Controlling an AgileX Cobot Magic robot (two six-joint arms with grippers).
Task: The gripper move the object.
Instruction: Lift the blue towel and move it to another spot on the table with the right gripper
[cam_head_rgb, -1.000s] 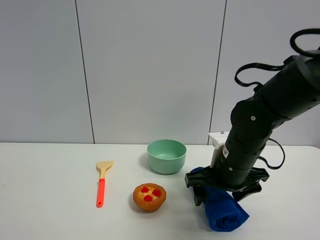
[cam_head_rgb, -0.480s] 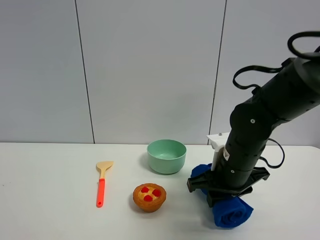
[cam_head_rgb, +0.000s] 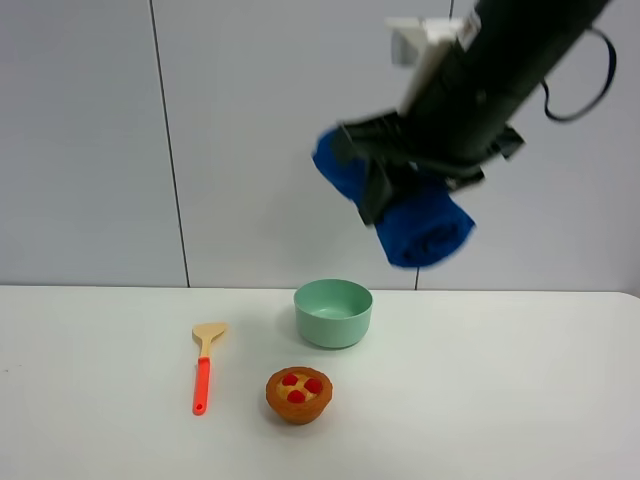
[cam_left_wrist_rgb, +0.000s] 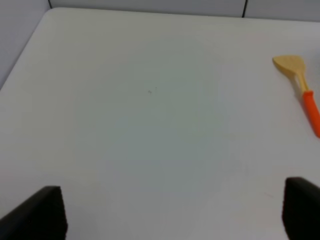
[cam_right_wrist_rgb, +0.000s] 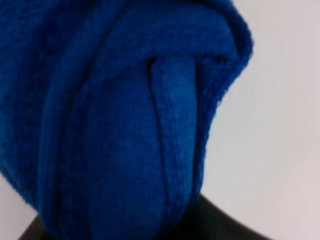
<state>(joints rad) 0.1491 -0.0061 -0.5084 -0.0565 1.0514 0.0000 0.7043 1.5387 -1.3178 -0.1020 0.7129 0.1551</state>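
Note:
My right gripper (cam_head_rgb: 424, 178) is shut on a rolled dark blue towel (cam_head_rgb: 410, 215) and holds it high in the air, above and a little right of the green bowl (cam_head_rgb: 333, 312). In the right wrist view the towel (cam_right_wrist_rgb: 125, 125) fills nearly the whole frame, and the jaws are mostly hidden behind it. My left gripper (cam_left_wrist_rgb: 172, 215) is open and empty over bare table at the left; only its two dark fingertips (cam_left_wrist_rgb: 45, 212) show. It is out of the exterior view.
On the white table (cam_head_rgb: 100, 400) stand the green bowl, a small tart with red berries (cam_head_rgb: 298, 394) in front of it, and a wooden spatula with an orange handle (cam_head_rgb: 204, 365) to the left. The spatula also shows in the left wrist view (cam_left_wrist_rgb: 302, 85).
My right gripper has lifted the blue towel off the table at the right and carried it high up and to the left. The bowl, tart and spatula have not moved.

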